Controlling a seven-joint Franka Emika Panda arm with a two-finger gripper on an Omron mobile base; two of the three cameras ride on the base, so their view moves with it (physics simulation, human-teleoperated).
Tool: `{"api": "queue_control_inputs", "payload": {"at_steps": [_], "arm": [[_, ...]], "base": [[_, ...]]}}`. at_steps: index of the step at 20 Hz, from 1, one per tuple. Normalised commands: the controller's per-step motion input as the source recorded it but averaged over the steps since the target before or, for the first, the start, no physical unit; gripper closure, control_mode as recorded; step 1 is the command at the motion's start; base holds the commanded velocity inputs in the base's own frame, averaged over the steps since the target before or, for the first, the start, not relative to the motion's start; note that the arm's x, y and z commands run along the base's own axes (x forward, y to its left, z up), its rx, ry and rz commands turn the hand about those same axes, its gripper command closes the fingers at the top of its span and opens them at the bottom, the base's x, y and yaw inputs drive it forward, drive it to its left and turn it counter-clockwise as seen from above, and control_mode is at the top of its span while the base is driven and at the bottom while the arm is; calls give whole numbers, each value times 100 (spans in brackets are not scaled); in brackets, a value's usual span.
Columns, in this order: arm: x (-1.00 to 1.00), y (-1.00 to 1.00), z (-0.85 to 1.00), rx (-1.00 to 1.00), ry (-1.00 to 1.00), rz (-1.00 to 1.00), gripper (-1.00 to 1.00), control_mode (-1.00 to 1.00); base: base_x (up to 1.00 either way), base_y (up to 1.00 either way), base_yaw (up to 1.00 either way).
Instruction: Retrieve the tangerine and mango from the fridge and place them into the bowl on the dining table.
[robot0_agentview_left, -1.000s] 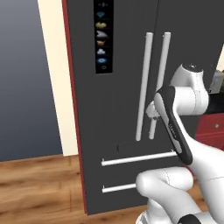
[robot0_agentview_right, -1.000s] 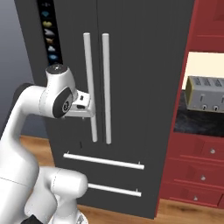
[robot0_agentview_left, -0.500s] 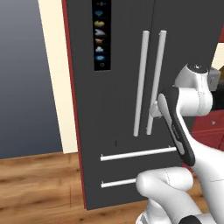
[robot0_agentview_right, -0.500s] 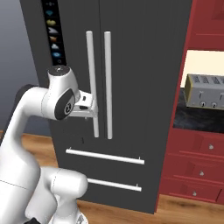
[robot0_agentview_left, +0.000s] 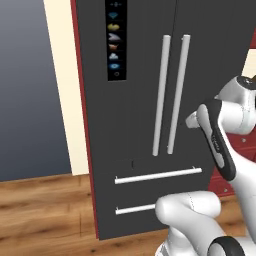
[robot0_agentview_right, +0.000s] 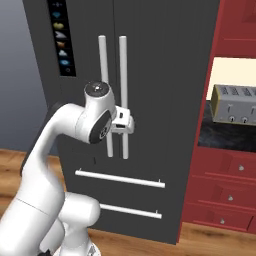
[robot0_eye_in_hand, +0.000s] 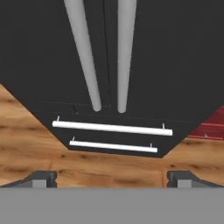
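The fridge (robot0_agentview_right: 150, 75) stands shut just ahead, and the hand (robot0_eye_in_hand: 111, 177), wide and empty, approaches its two vertical handles (robot0_eye_in_hand: 105, 57), so next it must grasp one.

Fridge (robot0_agentview_left: 140, 125): tall, dark grey, standing upright on the wood floor, both upper doors shut. Two long pale cylindrical bar handles (robot0_agentview_left: 170, 95) run vertically side by side at the centre seam. A vertical strip of small icons (robot0_agentview_left: 114, 40) sits on the left door. Two lower drawers, each with a horizontal pale bar handle (robot0_eye_in_hand: 111, 127), are shut.
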Motion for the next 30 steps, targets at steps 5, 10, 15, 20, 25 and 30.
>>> {"api": "queue_control_inputs", "payload": {"at_steps": [5, 10, 15, 20, 25, 30], "arm": [[78, -24, 0, 4, -14, 0, -100, -100], [67, -8, 0, 1, -14, 0, -100, -100], [65, 0, 1, 0, -9, 0, -100, -100], [57, 0, 1, 0, -3, 0, -100, -100], [64, 0, 0, 0, 0, 0, -100, -100], [50, 0, 0, 0, -2, 0, -100, -100]], "base": [[0, 0, 0], [0, 0, 0], [0, 0, 0], [0, 0, 0], [0, 0, 0], [0, 0, 0]]}}
